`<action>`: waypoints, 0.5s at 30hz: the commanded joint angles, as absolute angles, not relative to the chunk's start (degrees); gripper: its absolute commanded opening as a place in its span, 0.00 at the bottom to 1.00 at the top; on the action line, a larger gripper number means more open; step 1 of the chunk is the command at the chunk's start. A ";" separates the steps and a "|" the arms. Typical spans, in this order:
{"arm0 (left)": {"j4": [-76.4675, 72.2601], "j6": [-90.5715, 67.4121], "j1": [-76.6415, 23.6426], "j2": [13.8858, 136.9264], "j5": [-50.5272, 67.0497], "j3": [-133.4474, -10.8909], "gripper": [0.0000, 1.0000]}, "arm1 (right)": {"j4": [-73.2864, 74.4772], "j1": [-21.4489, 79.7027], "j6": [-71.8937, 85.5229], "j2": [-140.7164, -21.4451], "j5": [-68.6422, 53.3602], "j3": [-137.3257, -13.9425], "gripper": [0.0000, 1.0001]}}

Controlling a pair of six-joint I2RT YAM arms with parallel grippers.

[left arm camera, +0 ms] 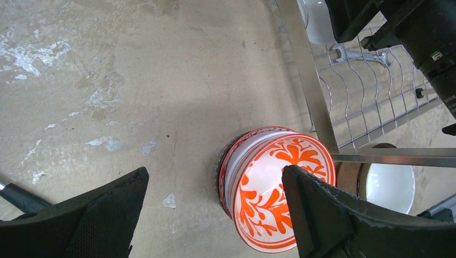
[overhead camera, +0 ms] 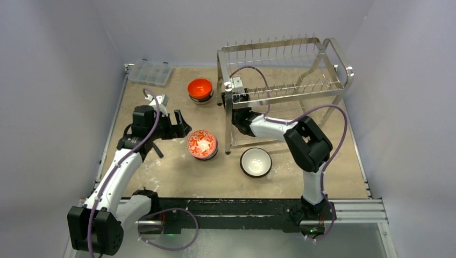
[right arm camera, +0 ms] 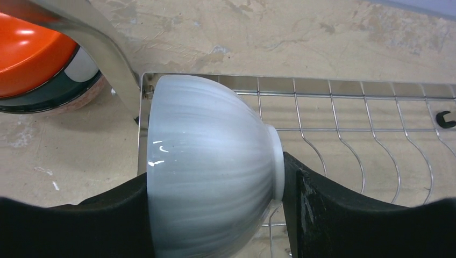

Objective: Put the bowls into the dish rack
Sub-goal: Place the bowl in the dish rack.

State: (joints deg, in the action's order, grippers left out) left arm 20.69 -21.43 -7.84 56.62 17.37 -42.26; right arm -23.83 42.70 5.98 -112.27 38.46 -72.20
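My right gripper [right arm camera: 215, 180] is closed partway on a pale grey bowl [right arm camera: 204, 140] turned on its side, one finger against its foot ring. I hold it over the lower-tier wires at the left end of the dish rack [overhead camera: 274, 47]; I cannot tell whether it touches them. My left gripper [left arm camera: 215, 173] is spread wide and holds nothing, well above the table, just left of the red-and-white patterned bowl [left arm camera: 263, 199]. An orange bowl [overhead camera: 200, 87] sits left of the rack and a white-inside bowl [overhead camera: 255, 161] in front of it.
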 commanded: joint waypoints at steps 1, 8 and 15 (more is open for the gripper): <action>19.25 -20.65 -7.48 56.59 17.76 -41.84 0.93 | -20.17 43.01 13.98 -108.12 31.93 -73.91 0.76; 19.05 -20.74 -7.53 56.59 18.35 -41.75 0.93 | -16.17 42.22 21.43 -104.27 26.92 -72.04 0.99; 18.56 -21.00 -7.48 56.78 19.38 -41.59 0.93 | -16.24 39.09 30.08 -99.02 19.29 -67.42 0.99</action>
State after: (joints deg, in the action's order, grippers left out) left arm 20.62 -21.43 -7.84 56.66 17.87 -42.26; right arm -15.14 40.53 22.83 -104.64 25.87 -69.10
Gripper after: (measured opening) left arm 0.931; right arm 0.987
